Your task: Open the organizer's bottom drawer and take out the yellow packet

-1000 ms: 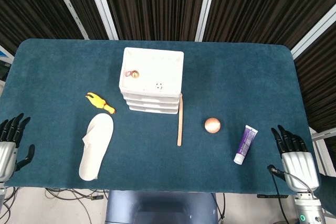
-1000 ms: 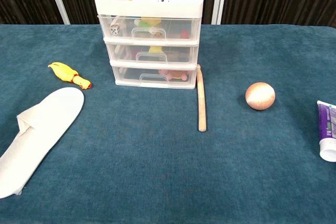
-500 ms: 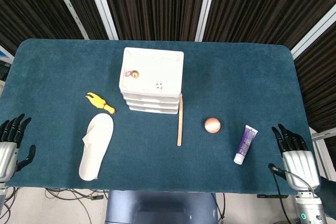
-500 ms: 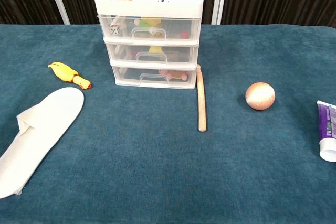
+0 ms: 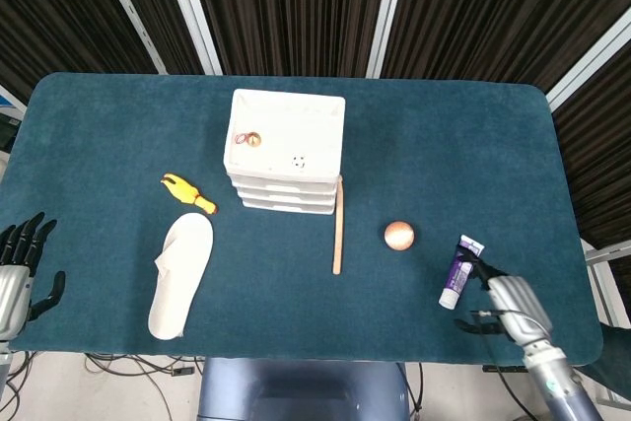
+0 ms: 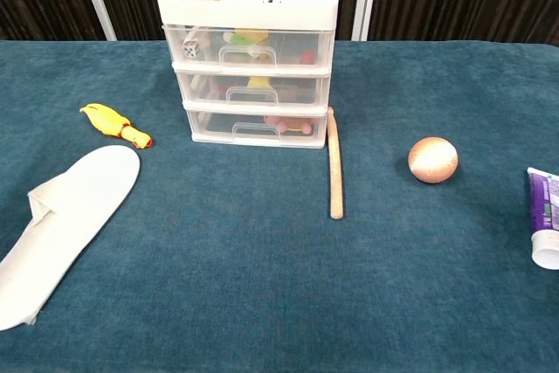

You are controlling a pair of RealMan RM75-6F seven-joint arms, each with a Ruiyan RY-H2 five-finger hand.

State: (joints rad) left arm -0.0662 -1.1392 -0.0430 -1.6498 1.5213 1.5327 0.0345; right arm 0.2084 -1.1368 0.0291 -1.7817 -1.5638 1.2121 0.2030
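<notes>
White organizer is sitting shut; the right hand, fingers spread and empty, is swinging inward over the table, starting a reach, while the left hand is idling open.

I have moved the right hand inward over the table edge, close beside the purple tube.
</notes>
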